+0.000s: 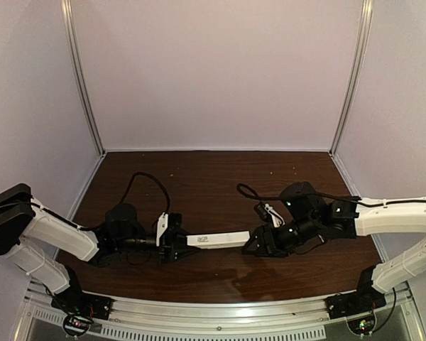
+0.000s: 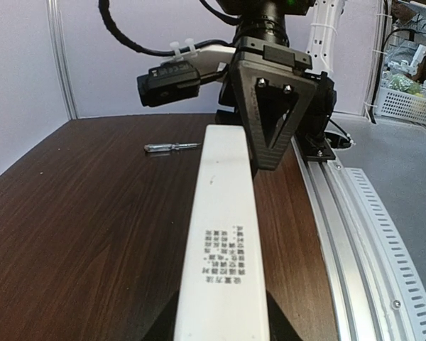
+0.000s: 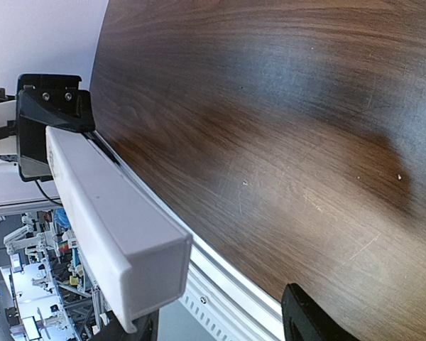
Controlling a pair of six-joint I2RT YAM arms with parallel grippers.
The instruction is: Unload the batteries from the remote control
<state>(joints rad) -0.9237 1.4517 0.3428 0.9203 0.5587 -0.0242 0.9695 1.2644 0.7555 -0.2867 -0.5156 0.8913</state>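
Note:
The white remote control (image 1: pixel 216 240) hangs level above the table between my two arms. My left gripper (image 1: pixel 176 241) is shut on its left end; in the left wrist view the remote (image 2: pixel 224 234) runs away from my left gripper (image 2: pixel 220 316) with small dark print on its upper face. My right gripper (image 1: pixel 259 245) is open at the remote's right end. In the right wrist view the remote's end (image 3: pixel 128 241) lies against one finger of my right gripper (image 3: pixel 220 323), and the other finger (image 3: pixel 312 316) stands well apart. The batteries and the battery bay are hidden.
A slim clear-handled screwdriver (image 2: pixel 170 147) lies on the dark wood table (image 1: pixel 199 177) beyond the remote. The metal rail (image 1: pixel 220 312) runs along the table's near edge. White walls close the back and sides.

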